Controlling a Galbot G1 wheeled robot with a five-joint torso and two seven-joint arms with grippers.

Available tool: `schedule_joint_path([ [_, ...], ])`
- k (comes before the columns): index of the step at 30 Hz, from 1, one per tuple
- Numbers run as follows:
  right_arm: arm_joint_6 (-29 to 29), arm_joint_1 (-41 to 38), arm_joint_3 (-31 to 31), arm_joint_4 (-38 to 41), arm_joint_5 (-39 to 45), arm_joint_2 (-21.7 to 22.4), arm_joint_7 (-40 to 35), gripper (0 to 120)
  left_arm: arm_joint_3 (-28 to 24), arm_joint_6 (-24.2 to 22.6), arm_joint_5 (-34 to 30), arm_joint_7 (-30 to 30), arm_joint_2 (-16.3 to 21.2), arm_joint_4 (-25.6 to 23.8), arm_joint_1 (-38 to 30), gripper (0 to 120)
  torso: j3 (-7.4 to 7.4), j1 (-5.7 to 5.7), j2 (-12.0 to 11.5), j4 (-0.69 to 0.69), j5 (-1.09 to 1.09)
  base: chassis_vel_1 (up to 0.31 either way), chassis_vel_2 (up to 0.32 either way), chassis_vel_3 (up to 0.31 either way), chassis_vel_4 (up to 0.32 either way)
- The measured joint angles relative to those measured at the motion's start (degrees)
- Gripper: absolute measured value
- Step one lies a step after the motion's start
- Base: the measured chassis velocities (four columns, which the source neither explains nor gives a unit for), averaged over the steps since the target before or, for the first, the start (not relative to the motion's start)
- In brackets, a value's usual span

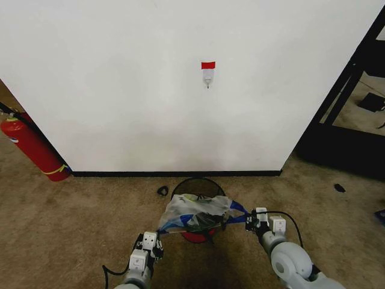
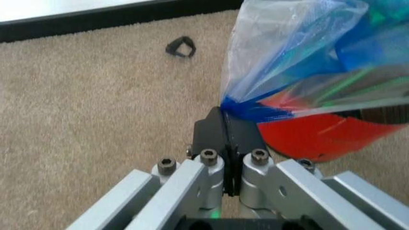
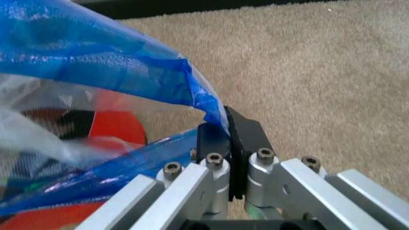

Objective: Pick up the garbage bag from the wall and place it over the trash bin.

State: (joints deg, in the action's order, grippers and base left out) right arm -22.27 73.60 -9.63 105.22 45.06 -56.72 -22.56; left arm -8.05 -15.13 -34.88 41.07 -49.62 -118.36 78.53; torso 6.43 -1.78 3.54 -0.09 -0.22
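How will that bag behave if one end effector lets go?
Likely floppy: the garbage bag sags between left end effector and right end effector. Probably light: thin, see-through film. Possibly slippery, so a released corner may slide off the trash bin.

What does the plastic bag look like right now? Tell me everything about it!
The garbage bag is thin, crinkly, see-through whitish plastic with blue handles and blue and green printing. It is stretched out sideways over the black mesh trash bin, whose red base shows through it. The left claw is pinched shut on one blue handle, and the right claw is pinched shut on the other. It is off the wall hook.
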Motion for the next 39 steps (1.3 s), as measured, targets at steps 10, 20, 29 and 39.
schedule_joint_path([
  [10,1.54,-2.04,0.83,-2.03,0.46,-1.21,-0.7,0,-0.38,0.3,1.28,-2.11,-0.45,-0.1,0.68,6,0.0,0.0,0.0,0.01,0.0,0.0,0.0,0.0,0.0],
  [20,6.02,2.55,-1.01,2.37,-2.61,0.95,0.72,30,3.62,0.41,8.26,-4.14,1.7,-6.34,6.65,45,-0.01,0.0,0.0,-0.01,0.01,0.0,0.0,0.0,0.0],
  [29,11.85,7.56,-2.72,5.0,-6.57,2.35,7.22,60,7.26,4.72,17.08,-5.69,2.19,-10.27,15.38,75,-0.01,0.01,0.0,0.01,0.01,0.0,0.0,0.0,0.0],
  [39,16.51,12.07,-4.95,8.19,-10.45,3.61,9.47,96,11.15,9.26,21.09,-7.75,2.33,-16.17,20.8,100,-0.01,0.01,0.0,0.01,0.0,0.0,0.0,0.0,0.0],
])
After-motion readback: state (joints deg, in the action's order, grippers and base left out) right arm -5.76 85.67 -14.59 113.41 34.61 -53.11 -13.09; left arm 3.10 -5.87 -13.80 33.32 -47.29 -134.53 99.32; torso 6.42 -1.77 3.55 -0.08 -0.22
